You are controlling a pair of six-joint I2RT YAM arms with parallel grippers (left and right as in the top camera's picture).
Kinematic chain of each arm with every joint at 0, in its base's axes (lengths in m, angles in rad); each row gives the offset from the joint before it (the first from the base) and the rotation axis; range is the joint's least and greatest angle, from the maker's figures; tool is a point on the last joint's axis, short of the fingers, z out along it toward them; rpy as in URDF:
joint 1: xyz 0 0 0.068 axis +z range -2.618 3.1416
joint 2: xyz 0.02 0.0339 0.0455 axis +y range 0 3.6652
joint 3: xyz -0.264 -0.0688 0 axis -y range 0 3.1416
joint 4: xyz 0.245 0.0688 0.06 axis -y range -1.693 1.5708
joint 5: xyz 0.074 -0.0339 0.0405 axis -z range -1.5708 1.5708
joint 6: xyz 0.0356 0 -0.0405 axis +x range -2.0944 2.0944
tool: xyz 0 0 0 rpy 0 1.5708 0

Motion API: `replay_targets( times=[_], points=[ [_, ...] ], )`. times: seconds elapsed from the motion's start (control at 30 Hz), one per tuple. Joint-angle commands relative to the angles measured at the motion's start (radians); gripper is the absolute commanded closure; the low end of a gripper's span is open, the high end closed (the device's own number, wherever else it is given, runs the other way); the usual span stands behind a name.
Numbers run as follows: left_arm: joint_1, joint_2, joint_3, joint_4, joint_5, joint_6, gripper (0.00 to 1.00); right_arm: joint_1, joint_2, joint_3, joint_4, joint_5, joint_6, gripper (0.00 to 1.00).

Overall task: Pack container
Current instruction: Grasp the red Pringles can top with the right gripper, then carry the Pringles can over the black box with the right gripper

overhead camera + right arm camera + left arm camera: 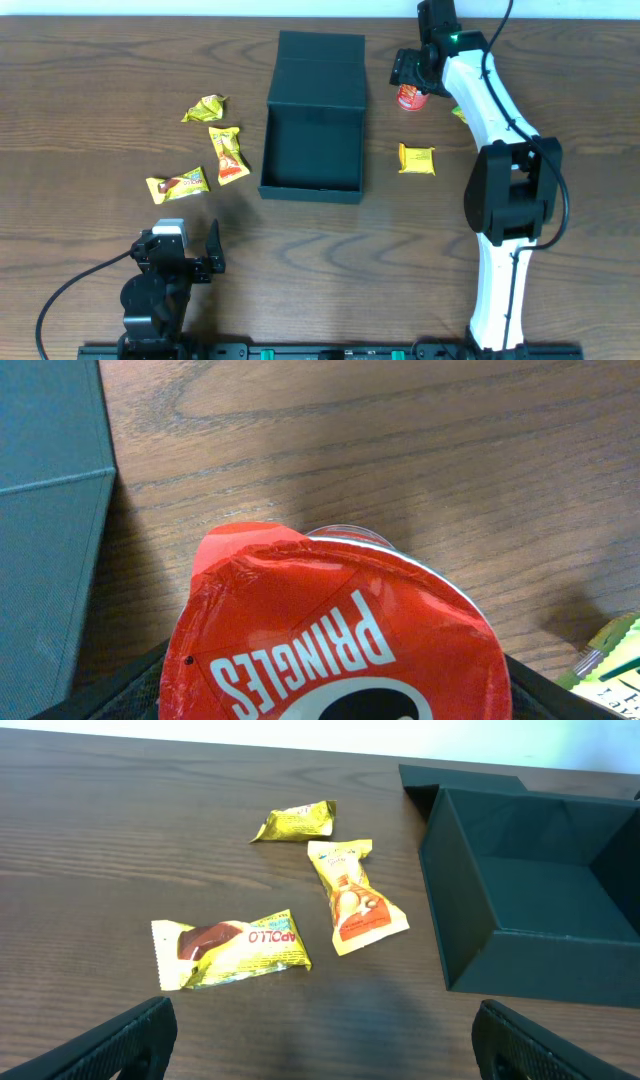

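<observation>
R fingers (110,698) closing around red Pringles can (340,635) just beside container (314,112); L fingers (120,1045) wide open.

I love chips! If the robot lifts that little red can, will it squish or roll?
Probably no squish: the red can looks like a stiff tub with a peel-off lid. Being small, it is likely light. On its side, its round shape could roll.

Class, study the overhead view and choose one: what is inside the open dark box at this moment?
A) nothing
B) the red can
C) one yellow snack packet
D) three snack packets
A: the floor of the container shows bare, while the snack packets and the red can all sit outside it on the table.
</observation>
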Motion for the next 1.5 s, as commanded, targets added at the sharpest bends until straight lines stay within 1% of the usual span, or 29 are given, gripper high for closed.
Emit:
replay_targets(
  times=[0.0,0.07,0.17,0.3,0.5,0.63,0.8,0.97,1.1,1.2,1.33,1.4,1.47],
  points=[
    [-0.002,-0.006,-0.021,-0.005,0.009,0.015,0.04,0.005,0.013,0.021,-0.003,0.014,-0.002,0.2],
    [-0.002,-0.006,-0.021,-0.005,0.009,0.015,0.05,0.005,0.013,0.021,-0.003,0.014,-0.002,0.22],
    [-0.002,-0.006,-0.021,-0.005,0.009,0.015,0.04,0.005,0.013,0.021,-0.003,0.014,-0.002,0.27],
    [-0.002,-0.006,-0.021,-0.005,0.009,0.015,0.05,0.005,0.013,0.021,-0.003,0.013,-0.002,0.28],
    [-0.002,-0.006,-0.021,-0.005,0.009,0.015,0.05,0.005,-0.004,0.022,-0.011,0.006,-0.002,0.29],
    [-0.002,-0.006,-0.021,-0.005,0.009,0.015,0.04,0.005,-0.056,0.026,-0.018,0.006,-0.002,0.3],
    [-0.002,-0.006,-0.021,-0.005,0.009,0.015,0.05,0.012,-0.163,0.026,-0.059,0.013,-0.002,0.34],
    [-0.002,-0.006,-0.021,-0.005,0.009,0.015,0.04,0.045,-0.264,0.026,-0.114,0.021,-0.006,0.34],
    [-0.002,-0.006,-0.021,-0.005,0.009,0.015,0.04,0.105,-0.343,0.026,-0.187,0.032,-0.006,0.34],
    [-0.002,-0.006,-0.021,-0.005,0.009,0.015,0.05,0.168,-0.38,0.026,-0.246,0.099,-0.005,0.36],
    [-0.002,-0.006,-0.021,-0.005,0.009,0.015,0.04,0.307,-0.385,0.026,-0.362,0.303,0.077,0.42],
    [-0.002,-0.006,-0.021,-0.005,0.009,0.015,0.04,0.378,-0.372,0.026,-0.393,0.368,0.12,0.43],
    [-0.002,-0.006,-0.021,-0.005,0.009,0.015,0.04,0.442,-0.357,0.026,-0.404,0.431,0.163,0.46]
  ],
)
